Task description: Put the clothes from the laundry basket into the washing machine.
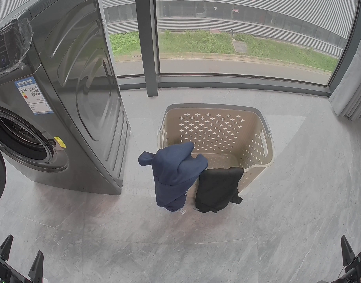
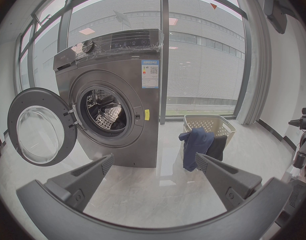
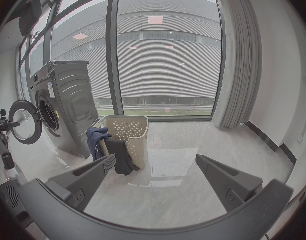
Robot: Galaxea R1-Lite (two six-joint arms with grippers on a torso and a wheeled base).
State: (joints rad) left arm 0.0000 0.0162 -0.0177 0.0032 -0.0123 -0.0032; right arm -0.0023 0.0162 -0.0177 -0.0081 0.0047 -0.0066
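A beige laundry basket (image 1: pixel 263 138) stands on the floor before the window. Over its near rim hang a navy blue garment (image 1: pixel 173 173) and a black garment (image 1: pixel 216 188). To the left stands the grey washing machine (image 1: pixel 70 99) with its round door (image 2: pixel 39 127) swung open and the drum (image 2: pixel 104 112) showing. My left gripper (image 1: pixel 21 258) is low at the near left, open and holding nothing. My right gripper (image 1: pixel 355 240) is low at the near right, open too. Both are well short of the basket (image 2: pixel 209 124) (image 3: pixel 133 134).
A large window with a dark post (image 1: pixel 146 36) runs behind the basket. A grey curtain (image 1: pixel 355 87) hangs at the far right. Bare tiled floor (image 1: pixel 188 248) lies between the grippers and the basket.
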